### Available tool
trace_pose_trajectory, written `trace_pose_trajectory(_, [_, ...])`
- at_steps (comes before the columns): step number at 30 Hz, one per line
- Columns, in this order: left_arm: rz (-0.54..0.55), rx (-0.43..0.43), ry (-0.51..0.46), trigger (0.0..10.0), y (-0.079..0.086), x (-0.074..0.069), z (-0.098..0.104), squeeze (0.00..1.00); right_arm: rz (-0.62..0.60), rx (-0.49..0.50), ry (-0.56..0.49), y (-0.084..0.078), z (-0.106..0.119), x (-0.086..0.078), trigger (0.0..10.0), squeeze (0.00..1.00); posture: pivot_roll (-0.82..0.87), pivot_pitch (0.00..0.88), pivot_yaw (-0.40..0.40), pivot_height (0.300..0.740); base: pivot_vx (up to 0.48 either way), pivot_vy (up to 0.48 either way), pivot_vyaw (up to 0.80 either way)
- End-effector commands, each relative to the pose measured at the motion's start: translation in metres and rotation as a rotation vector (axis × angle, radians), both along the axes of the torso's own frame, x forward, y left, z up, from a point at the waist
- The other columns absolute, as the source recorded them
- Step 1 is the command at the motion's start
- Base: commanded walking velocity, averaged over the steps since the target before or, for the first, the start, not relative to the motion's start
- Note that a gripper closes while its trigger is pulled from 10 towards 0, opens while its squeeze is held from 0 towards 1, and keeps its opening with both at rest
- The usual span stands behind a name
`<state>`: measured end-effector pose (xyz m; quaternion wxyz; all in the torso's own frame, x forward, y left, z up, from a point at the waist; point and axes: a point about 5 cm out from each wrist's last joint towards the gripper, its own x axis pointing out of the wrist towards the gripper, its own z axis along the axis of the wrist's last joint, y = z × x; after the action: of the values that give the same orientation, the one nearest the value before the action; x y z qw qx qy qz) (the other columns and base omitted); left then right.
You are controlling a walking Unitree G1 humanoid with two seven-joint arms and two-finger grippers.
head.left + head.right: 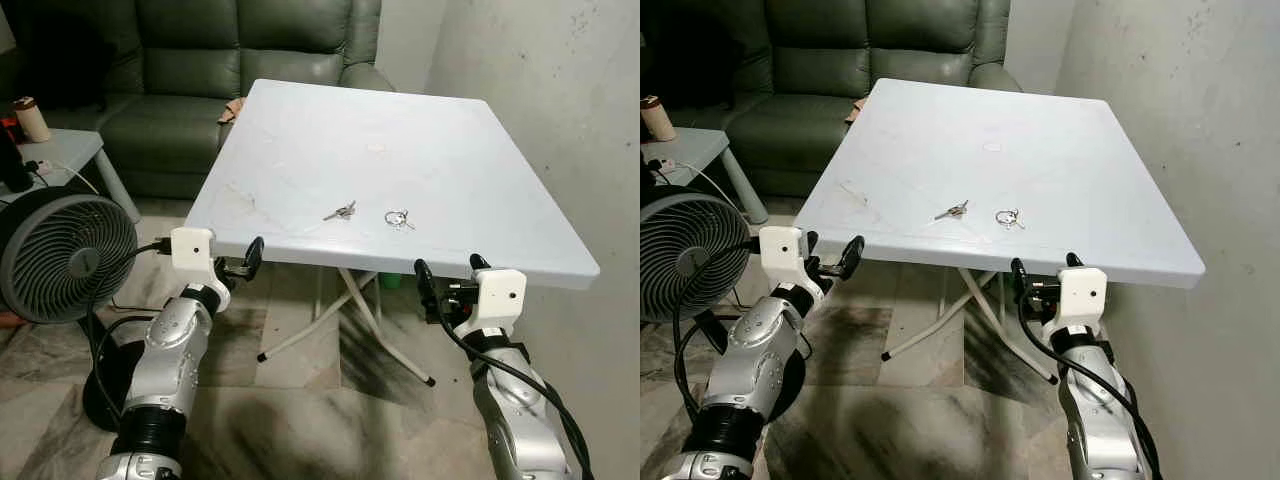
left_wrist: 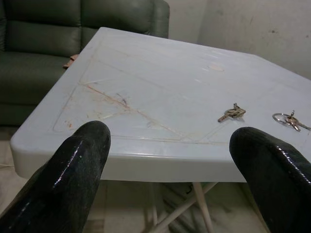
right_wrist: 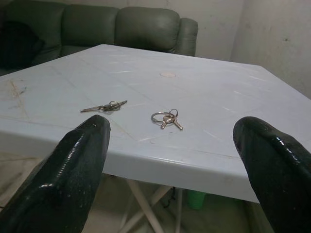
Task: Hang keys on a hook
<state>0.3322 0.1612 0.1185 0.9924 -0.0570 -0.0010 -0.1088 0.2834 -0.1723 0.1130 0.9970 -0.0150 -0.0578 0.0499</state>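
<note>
Two bunches of keys lie flat near the front edge of the white worktop (image 1: 300,140): the keys on a ring (image 1: 398,218) toward the right, and a smaller key bunch (image 1: 340,211) just beside them to the left, the two apart. The right tool (image 1: 448,272) hovers a little above and in front of the worktop's edge, fingers spread wide and holding nothing; the left tool (image 1: 240,262) waits likewise at the left front edge, wide and empty. No hook can be made out here, so where the keys must go is unknown. The keys are thin and lie flat on a slick surface, so I judge the long fingers could skid over them or push them away. The worktop's edge stands between tools and keys. A fan (image 1: 62,255), a green sofa (image 1: 200,90) and a side table (image 1: 60,150) crowd the left.
</note>
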Motion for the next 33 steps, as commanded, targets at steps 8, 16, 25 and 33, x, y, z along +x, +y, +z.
trace_pose_trajectory(8, [-0.027,0.011,0.001,10.0,-0.0025,0.0013,-0.0001,0.00,0.002,-0.004,-0.008,-0.0014,0.0019,0.0014,10.0,0.00,0.07,0.000,-0.037,0.740,0.284,0.000,0.00])
trace_pose_trajectory(16, [-0.036,0.008,-0.002,10.0,-0.0041,0.0029,0.0009,0.00,-0.005,-0.005,-0.009,-0.0028,0.0014,0.0001,10.0,0.00,0.06,0.000,-0.032,0.740,0.323,0.000,0.00])
trace_pose_trajectory(25, [-0.039,-0.001,0.002,10.0,-0.0050,0.0032,0.0008,0.00,0.005,-0.052,-0.006,-0.0029,0.0019,-0.0005,10.0,0.00,0.06,0.000,-0.032,0.740,0.327,0.000,0.00])
trace_pose_trajectory(33, [-0.039,-0.001,-0.001,10.0,-0.0061,0.0038,0.0011,0.00,0.009,-0.007,-0.022,-0.0042,0.0041,-0.0011,10.0,0.00,0.06,0.000,-0.034,0.740,0.313,0.000,0.46])
